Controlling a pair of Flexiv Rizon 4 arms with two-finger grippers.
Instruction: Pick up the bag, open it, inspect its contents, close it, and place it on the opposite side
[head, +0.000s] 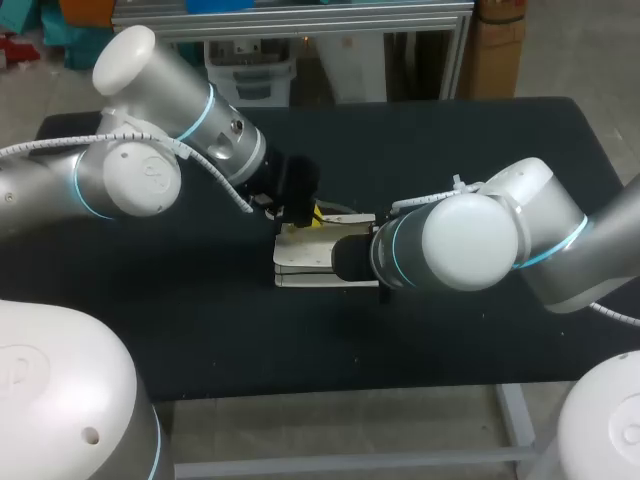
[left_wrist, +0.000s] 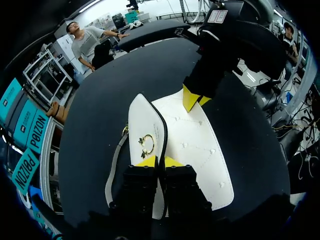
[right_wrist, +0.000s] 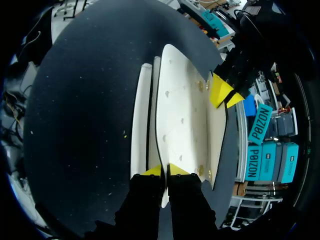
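Cream leather bag (head: 300, 268) lay on black table (head: 450, 150) | left gripper (left_wrist: 161, 161) clamped its flap | right gripper (right_wrist: 165, 170) clamped a panel | gold ring clasp (left_wrist: 146, 144) showed only from left wrist

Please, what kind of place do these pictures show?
Probably a robotics lab: a black table, a left arm and a right arm over it, left gripper and right gripper both shut on a white handbag.
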